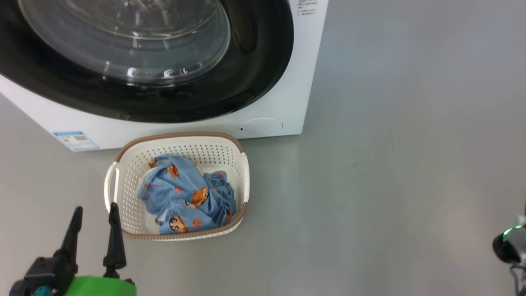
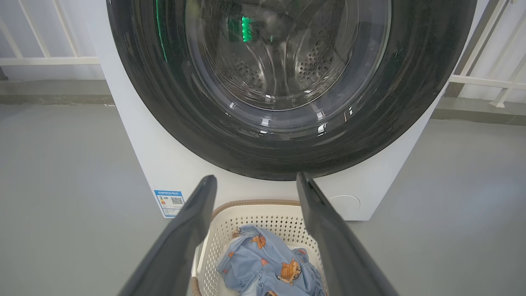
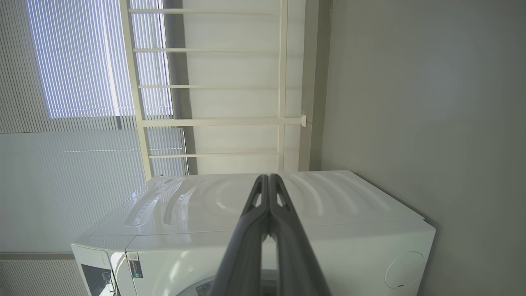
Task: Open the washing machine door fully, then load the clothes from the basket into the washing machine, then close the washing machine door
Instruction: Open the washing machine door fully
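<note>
The white washing machine (image 1: 283, 111) stands at the top of the head view, its glossy black washing machine door (image 1: 254, 78) flat against its front. On the floor just before it sits the cream basket (image 1: 127, 172) holding the light blue clothes (image 1: 187, 193). My left gripper (image 1: 95, 209) hovers open by the basket's near left corner, nothing between its fingers. In the left wrist view that gripper (image 2: 255, 179) points at the door (image 2: 287, 152), with the basket (image 2: 254, 209) and clothes (image 2: 263, 263) below. My right gripper (image 3: 269, 177) is shut and empty, aimed at the machine's side (image 3: 349, 230).
Grey floor (image 1: 390, 164) spreads wide to the right of the machine. A blue sticker (image 1: 76, 139) and a round cover (image 1: 261, 125) mark the machine's base. A white railing (image 3: 213, 121) and window blinds (image 3: 78, 61) stand behind it. Part of my right arm (image 1: 509, 242) shows at the right edge.
</note>
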You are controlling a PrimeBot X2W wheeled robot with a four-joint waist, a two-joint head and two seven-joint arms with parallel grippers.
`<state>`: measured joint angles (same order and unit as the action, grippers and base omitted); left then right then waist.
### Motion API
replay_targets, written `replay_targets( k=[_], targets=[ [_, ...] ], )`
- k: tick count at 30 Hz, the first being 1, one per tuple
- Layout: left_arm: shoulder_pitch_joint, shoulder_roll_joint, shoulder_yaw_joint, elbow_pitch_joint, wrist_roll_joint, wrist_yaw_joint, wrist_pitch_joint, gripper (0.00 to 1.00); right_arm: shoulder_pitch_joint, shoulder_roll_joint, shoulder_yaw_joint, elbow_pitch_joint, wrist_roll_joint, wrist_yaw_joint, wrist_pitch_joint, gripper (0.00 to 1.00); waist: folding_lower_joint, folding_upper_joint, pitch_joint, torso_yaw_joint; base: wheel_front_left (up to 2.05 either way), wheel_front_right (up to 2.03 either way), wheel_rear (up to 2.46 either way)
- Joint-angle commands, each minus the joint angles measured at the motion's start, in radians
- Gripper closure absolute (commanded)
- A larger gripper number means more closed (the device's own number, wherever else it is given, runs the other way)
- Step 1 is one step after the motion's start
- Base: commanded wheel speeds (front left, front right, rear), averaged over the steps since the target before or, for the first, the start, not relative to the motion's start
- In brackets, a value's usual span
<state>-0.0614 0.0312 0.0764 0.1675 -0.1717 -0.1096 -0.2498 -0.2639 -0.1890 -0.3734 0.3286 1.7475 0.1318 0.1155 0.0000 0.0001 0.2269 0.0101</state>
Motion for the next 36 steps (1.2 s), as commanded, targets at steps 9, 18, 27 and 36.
replay_targets(
  k=[9, 18, 27, 36],
  targets=[
    [-0.052, 0.019, 0.022, -0.044, 0.007, -0.003, -0.012, 0.0, -0.16, -0.04, -0.105, 0.024, -0.025, -0.001, 0.217, 1.0, 0.0, -0.0001, 0.074, 0.019, 0.0, 0.0, 0.0],
    [-0.075, 0.019, 0.01, -0.055, 0.027, -0.007, -0.012, 0.0, -0.285, -0.049, -0.107, 0.037, -0.072, -0.001, 0.334, 1.0, 0.0, -0.0001, 0.137, 0.041, 0.0, 0.0, 0.0],
    [-0.086, 0.019, 0.011, -0.065, 0.041, -0.012, -0.012, 0.0, -0.408, -0.043, -0.095, 0.045, -0.104, -0.001, 0.409, 1.0, 0.0, -0.0001, 0.195, 0.069, 0.0, 0.0, 0.0],
    [-0.098, 0.019, 0.004, -0.067, 0.039, -0.016, -0.012, 0.0, -0.55, -0.019, -0.041, 0.043, -0.134, -0.001, 0.467, 1.0, 0.0, -0.0001, 0.256, 0.091, 0.0, 0.0, 0.0]
  ],
)
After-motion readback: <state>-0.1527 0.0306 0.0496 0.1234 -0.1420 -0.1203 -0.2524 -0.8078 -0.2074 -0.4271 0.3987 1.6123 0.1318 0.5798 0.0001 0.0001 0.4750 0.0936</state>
